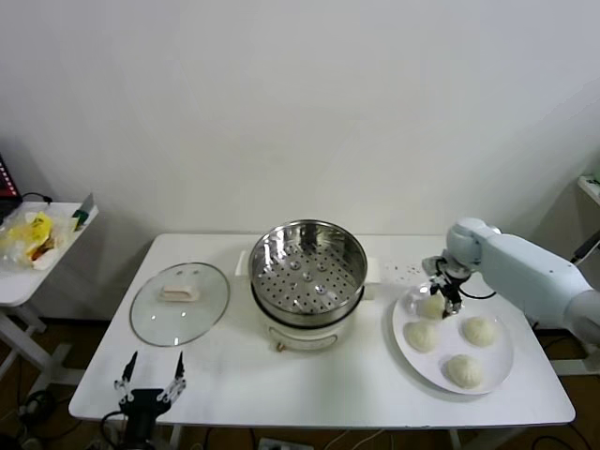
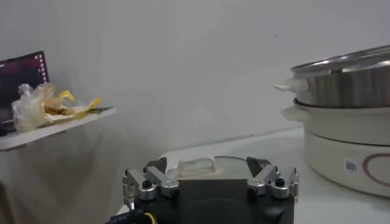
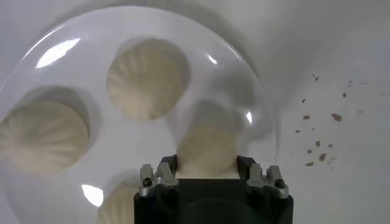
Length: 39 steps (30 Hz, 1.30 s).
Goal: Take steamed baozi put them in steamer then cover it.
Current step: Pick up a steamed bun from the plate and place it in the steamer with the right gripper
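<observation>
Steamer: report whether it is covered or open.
Open. The steamer shows its bare perforated floor; the lid lies flat on the table beside it.

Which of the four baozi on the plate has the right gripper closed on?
The back-left baozi, nearest the steamer: the right gripper is shut on it, while the other three buns lie untouched.

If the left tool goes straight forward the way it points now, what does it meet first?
Most likely the cover: the left tool, open at the table's near edge, faces it directly, with the steamer off to one side. Depth is hard to judge.
</observation>
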Motion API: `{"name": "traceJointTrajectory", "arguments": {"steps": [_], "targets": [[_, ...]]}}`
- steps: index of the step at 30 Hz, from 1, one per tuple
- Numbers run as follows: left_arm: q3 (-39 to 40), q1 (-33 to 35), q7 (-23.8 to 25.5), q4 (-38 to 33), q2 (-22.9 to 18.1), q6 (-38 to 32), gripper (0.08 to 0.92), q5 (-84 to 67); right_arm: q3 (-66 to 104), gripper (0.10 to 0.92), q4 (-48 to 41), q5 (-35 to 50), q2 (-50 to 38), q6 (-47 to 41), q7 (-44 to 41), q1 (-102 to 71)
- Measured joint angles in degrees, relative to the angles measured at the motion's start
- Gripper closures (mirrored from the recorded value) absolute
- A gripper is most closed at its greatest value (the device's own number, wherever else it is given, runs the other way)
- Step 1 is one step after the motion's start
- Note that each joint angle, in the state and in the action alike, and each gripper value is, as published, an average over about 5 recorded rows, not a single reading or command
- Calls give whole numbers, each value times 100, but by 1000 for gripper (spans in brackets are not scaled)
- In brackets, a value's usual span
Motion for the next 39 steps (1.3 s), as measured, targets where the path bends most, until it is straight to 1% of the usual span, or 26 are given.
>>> {"name": "traceJointTrajectory", "arguments": {"steps": [9, 18, 29, 39], "targets": [[33, 44, -14, -32, -14, 0, 177, 22, -811, 381, 306, 106, 479, 1002, -164, 1553], [66, 137, -28, -13, -19, -59, 177, 29, -1006, 381, 488, -382, 1447, 2154, -120, 2416], [73, 168, -20, -94, 11, -38, 177, 30, -675, 373, 396, -1465, 2574, 3095, 75, 2202], [35, 162, -139, -126, 30, -50, 177, 24, -448, 372, 345, -2401, 3028, 3447, 167, 1493]]}}
